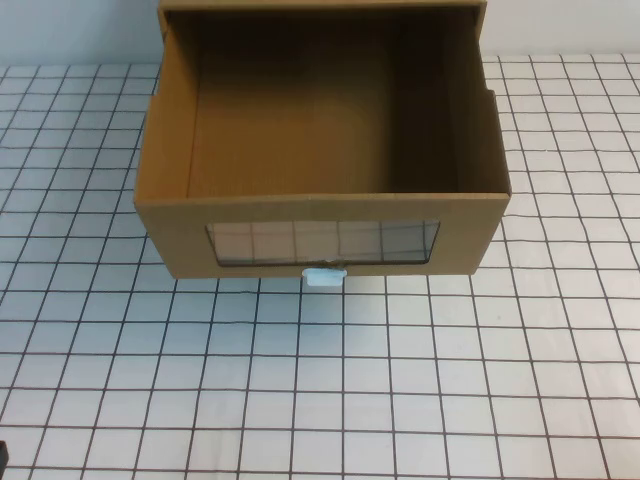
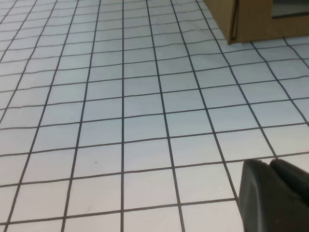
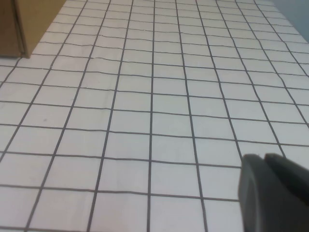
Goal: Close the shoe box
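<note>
The shoe box [image 1: 320,205] is a brown cardboard box at the back middle of the table, open and empty inside. Its front has a clear window [image 1: 322,242] with a small white pull [image 1: 325,275] just below. A corner of the box shows in the left wrist view [image 2: 251,21] and in the right wrist view [image 3: 24,24]. My left gripper [image 2: 268,166] is shut and empty, low over the tiles, well short of the box. My right gripper [image 3: 264,162] is shut and empty, also far from the box. Neither gripper shows in the high view.
The table [image 1: 320,380] is a white surface with a dark grid. A plain wall stands behind the box at the back edge. A small dark part [image 1: 4,456] shows at the near left edge.
</note>
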